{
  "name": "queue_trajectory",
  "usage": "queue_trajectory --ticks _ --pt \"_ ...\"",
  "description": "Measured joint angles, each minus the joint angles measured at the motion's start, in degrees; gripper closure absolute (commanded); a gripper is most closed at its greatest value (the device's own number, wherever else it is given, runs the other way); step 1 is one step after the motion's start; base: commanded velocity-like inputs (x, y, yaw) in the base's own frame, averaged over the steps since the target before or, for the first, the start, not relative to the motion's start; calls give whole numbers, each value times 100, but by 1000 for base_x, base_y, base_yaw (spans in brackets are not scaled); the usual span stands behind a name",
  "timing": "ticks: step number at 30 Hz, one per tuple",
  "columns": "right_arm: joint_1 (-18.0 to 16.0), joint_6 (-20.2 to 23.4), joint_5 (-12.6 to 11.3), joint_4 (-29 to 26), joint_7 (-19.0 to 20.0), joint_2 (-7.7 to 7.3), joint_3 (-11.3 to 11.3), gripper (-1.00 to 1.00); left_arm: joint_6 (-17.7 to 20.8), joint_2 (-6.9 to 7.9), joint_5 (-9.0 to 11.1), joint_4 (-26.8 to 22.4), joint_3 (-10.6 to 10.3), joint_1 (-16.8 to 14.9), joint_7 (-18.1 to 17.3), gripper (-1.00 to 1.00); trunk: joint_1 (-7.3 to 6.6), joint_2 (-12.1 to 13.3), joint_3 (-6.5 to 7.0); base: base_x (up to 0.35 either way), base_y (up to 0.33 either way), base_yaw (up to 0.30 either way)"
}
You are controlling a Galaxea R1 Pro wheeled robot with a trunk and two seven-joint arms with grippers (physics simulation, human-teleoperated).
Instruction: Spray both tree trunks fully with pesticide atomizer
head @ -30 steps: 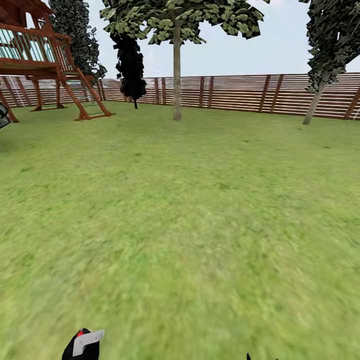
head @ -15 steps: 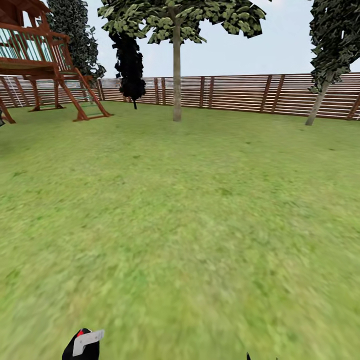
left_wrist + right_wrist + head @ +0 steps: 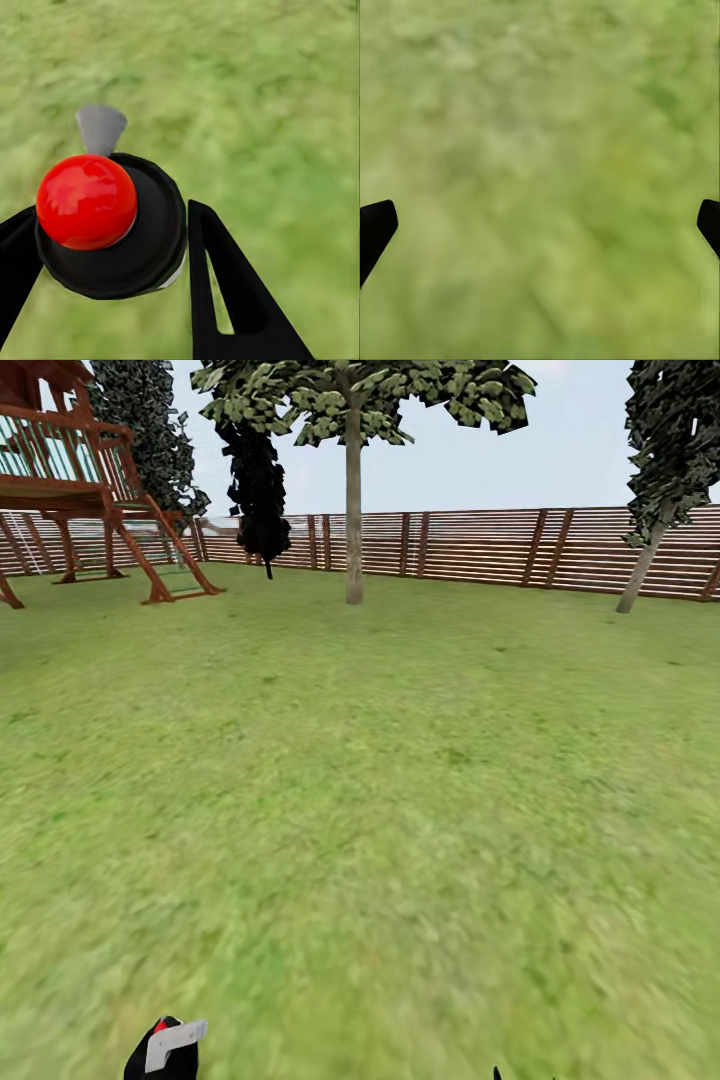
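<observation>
Left gripper [image 3: 112, 240] clamped on the atomizer [image 3: 109, 225], right gripper [image 3: 540, 225] spread empty — I'd roll straight to the trunk [image 3: 354, 510] before the fence [image 3: 480, 545], nozzle fwd.

We count one pale-trunked tree [image 3: 354, 510] standing mid-lawn, one leaning tree [image 3: 655, 480] at the right by the fence, and two dark columnar trees [image 3: 258, 480] at the left. One slatted wooden fence [image 3: 480, 545], one wooden play tower [image 3: 70, 480], one lawn [image 3: 400, 790]. One atomizer [image 3: 112, 225], with one red knob and one grey nozzle.
</observation>
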Motion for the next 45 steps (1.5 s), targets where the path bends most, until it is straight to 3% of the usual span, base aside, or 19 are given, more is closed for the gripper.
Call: queue_trajectory --ticks 45 --pt "0 0 0 0 1 -1 0 -100 0 -4 3 2 -3 2 0 100 0 0 0 340 0 0"
